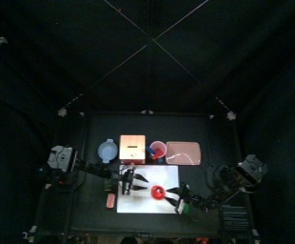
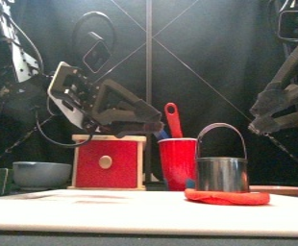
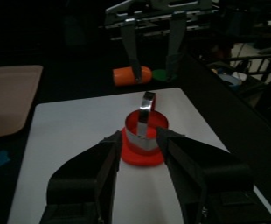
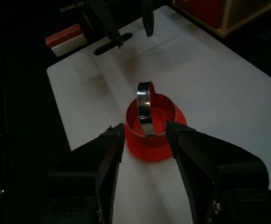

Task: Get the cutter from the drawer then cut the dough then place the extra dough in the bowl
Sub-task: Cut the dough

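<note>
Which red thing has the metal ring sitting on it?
The flat red dough under the metal cutter on the white cutting board. The red cup and the red drawer front stand farther back.

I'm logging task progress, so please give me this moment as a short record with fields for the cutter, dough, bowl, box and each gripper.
cutter: round metal cutter, standing on the dough, held by neither gripper
dough: red dough, flat on the white cutting board
bowl: blue-grey bowl, left of the box, no dough visible in it
box: wooden box, red drawer front facing the front
left gripper: open, raised, touching nothing
right gripper: open, raised, touching nothing
</note>
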Motion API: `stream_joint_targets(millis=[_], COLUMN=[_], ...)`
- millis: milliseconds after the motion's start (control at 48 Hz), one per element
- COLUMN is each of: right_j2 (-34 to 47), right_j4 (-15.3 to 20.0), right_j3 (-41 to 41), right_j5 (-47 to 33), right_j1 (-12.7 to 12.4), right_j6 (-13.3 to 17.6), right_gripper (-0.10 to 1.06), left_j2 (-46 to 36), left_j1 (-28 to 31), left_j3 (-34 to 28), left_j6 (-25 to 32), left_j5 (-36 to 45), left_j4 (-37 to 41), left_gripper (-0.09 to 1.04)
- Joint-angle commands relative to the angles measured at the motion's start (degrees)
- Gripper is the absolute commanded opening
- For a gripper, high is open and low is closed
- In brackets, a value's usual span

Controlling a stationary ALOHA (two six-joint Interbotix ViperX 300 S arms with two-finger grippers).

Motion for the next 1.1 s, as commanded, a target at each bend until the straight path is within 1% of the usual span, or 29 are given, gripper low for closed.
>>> stream_joint_targets(millis=[21,104,312,542,688,875,1104], right_j2=[-0.44,0.0,0.79,1.14,1.23,1.41,2.9], right_j4=[0.62,0.62,0.7,0.62,0.53,0.53,0.35], right_j3=[-1.14,-1.58,-1.76,-1.93,-1.93,-2.11,-3.08], right_j5=[-0.53,-0.62,-0.62,-0.53,-0.62,-0.62,-0.62], right_j1=[-0.09,-0.09,-0.44,-0.79,-0.79,-0.88,-1.93], right_j6=[-0.09,-0.09,-0.09,-0.09,0.0,0.0,-0.18], right_gripper=[0.8,0.8,0.8,0.8,0.8,0.8,0.8], left_j2=[1.05,1.58,1.85,3.25,5.01,5.27,5.63], left_j1=[1.58,3.08,5.8,6.42,6.77,7.65,7.38], left_j3=[-3.08,-3.87,-4.57,-7.38,-9.05,-9.4,-10.46], left_j6=[-0.88,-1.23,-1.23,-3.6,-7.65,-8.09,-8.53], left_j5=[-0.62,-0.62,-0.7,-0.62,-0.62,-0.62,-0.62], left_j4=[3.16,4.83,6.06,9.76,13.1,13.36,15.03], left_gripper=[0.77,0.77,0.77,0.77,0.77,0.77,0.77])
